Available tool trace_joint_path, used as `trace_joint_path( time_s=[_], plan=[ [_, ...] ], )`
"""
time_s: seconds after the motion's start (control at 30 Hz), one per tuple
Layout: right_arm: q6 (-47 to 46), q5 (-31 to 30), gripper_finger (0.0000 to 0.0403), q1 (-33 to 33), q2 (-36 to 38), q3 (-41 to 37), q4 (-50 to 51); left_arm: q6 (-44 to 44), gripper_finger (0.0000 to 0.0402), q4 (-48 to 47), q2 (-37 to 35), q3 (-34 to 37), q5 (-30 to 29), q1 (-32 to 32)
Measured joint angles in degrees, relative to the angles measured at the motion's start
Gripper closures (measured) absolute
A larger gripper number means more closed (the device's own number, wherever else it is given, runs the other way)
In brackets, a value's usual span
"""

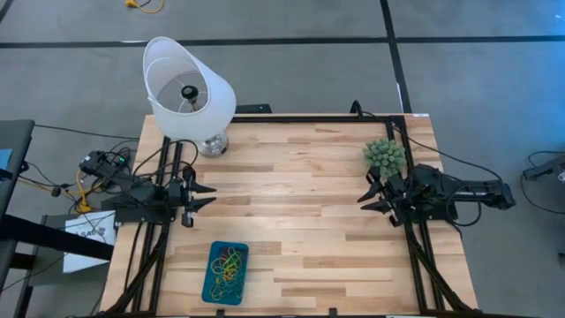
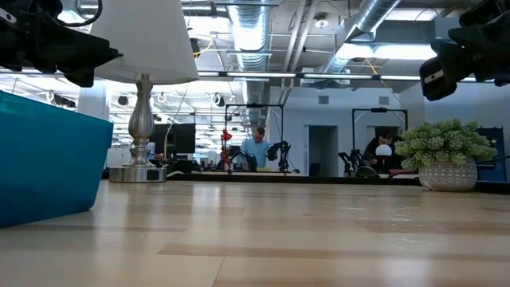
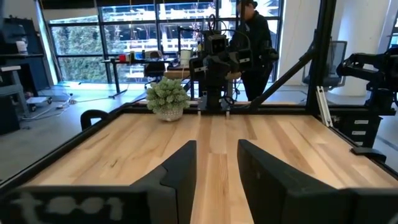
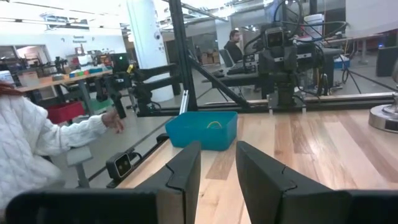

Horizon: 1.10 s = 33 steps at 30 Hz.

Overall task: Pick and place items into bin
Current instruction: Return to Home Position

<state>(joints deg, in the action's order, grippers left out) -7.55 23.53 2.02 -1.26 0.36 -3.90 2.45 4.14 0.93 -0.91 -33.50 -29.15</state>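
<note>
Both arms sat at opposite edges of the bench [image 1: 300,185], the left end effector [image 1: 205,196] and right end effector [image 1: 369,196] each partly open and empty. All visible bands [image 1: 228,268] lay in the bin [image 1: 207,283], near the left arm. Little looked likely to fail: the plant [image 1: 385,156] just beside the right arm could be nudged, and a person's hand [image 4: 112,119] off the bench's bin side could meet a swinging arm. Some writing was legible.

A shallow teal bin [image 1: 207,281] with rounded corners sits near the bench's front-left edge, holding tangled coloured rubber bands [image 1: 228,266].
</note>
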Motion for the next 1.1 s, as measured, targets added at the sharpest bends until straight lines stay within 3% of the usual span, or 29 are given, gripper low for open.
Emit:
trace_joint_path(
  time_s=[1.1],
  plan=[
    [0.0, 0.0, 0.0307, 0.0, 0.0, 0.0, 0.0, -1.1, 0.0294, -0.1, 0.0, 0.0, -0.1, 0.0]
  ],
)
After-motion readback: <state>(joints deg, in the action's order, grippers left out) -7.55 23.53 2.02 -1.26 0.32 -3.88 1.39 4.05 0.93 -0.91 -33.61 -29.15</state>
